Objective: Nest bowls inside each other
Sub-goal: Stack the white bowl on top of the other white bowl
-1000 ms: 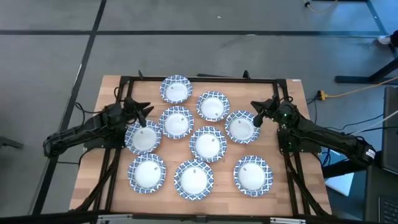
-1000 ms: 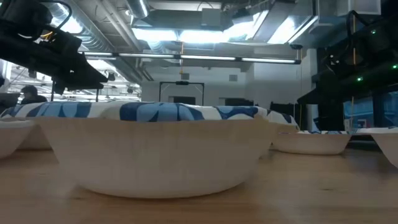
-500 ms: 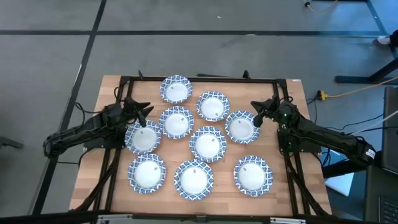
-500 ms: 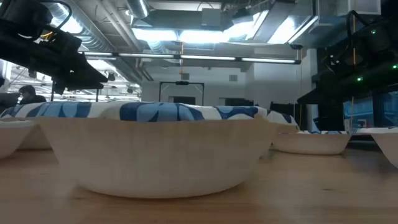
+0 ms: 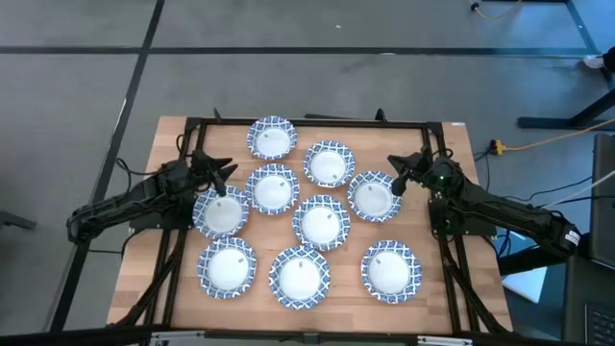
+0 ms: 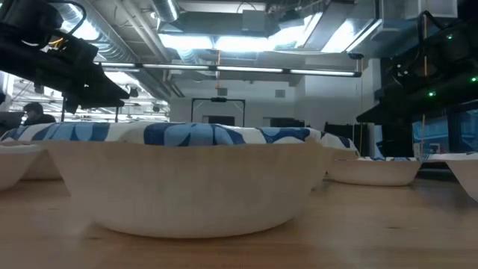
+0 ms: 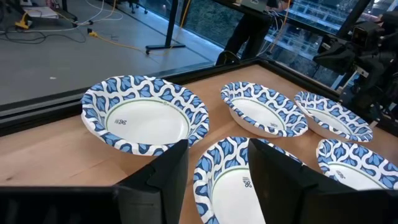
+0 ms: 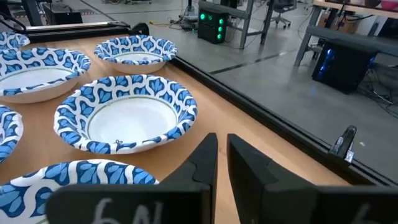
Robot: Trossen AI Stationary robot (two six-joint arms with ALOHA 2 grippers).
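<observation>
Nine small bowls with white centres and blue-and-white patterned rims sit singly, bottom down, on the wooden table (image 5: 452,231), none inside another. My left gripper (image 5: 221,173) (image 7: 216,144) hovers open above the far rim of the left-middle bowl (image 5: 222,211); a neighbouring bowl (image 7: 242,180) shows between its fingers. My right gripper (image 5: 394,176) (image 8: 222,138) hovers at the right edge of the right-middle bowl (image 5: 374,196), its fingers nearly together with only a thin slit. The nearest bowl (image 6: 187,179) fills the low view.
A black frame rail (image 5: 307,121) runs along the table's far edge, with more rails down both sides under the arms. The bowls crowd the table's middle; bare wood shows along the right side and near corners. A person (image 7: 249,31) stands beyond the table.
</observation>
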